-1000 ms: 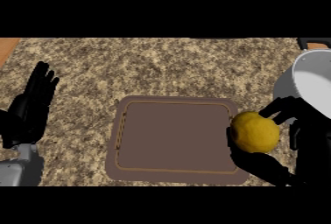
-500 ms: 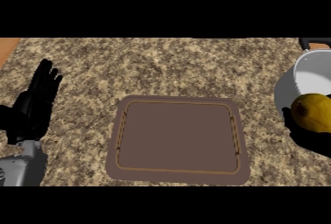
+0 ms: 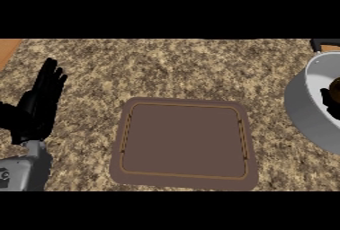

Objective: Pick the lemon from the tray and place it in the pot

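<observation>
Evidently the right hand [image 3: 330,102] sits inside the pot [image 3: 306,110], far right; its grip cannot be told. The lemon shows in part inside the pot, not on the tray [image 3: 182,139]; the left hand [image 3: 36,112] rests open, well apart.

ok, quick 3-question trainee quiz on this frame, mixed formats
1. True or false: an object lies on the tray.
2. Multiple choice: the pot sits A) left of the tray, B) right of the tray, C) on the tray.
3. Fill in: the left robot hand, resting near the view's left edge with fingers up, is ___ (open/shut).
Key: 1 false; 2 B; 3 open.
</observation>
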Available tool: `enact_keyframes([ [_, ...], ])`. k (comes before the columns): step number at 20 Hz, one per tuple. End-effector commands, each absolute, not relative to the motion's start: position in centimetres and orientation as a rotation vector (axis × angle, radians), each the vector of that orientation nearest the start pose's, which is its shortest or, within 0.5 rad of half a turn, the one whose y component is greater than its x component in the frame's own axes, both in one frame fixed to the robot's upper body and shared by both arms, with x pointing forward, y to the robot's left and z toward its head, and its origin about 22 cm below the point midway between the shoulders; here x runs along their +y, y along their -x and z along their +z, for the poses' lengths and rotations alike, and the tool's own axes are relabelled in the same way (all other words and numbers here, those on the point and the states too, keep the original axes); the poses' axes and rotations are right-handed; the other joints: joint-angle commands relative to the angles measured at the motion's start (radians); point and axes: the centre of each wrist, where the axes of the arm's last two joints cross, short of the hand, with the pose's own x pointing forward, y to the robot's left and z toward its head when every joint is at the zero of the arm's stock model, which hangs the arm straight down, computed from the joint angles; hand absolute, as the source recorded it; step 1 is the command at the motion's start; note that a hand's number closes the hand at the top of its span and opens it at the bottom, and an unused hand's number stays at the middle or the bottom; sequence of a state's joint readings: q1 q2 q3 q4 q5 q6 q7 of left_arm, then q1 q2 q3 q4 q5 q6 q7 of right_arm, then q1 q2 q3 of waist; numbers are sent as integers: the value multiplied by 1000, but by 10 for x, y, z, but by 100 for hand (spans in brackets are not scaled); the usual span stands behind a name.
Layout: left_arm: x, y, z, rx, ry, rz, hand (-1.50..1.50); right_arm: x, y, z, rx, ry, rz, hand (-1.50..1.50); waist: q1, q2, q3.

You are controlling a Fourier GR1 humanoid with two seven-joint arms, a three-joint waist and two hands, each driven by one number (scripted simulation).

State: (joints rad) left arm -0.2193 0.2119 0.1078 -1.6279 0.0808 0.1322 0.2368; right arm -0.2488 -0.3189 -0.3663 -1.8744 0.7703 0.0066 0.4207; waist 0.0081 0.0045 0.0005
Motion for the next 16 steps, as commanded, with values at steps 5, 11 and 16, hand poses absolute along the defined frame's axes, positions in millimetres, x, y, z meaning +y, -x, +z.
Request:
enact_keyframes([
  [5,285,-285,96,-1629,-180,47,0,-386,-300,129,-1260,1564,339,150,16,3,0],
  [11,271,-282,81,-1612,-187,60,0,-415,-328,86,-1232,1497,385,150,9,0,0],
  [16,278,-286,77,-1608,-197,80,0,-432,-335,77,-1161,1261,227,-150,6,2,0],
])
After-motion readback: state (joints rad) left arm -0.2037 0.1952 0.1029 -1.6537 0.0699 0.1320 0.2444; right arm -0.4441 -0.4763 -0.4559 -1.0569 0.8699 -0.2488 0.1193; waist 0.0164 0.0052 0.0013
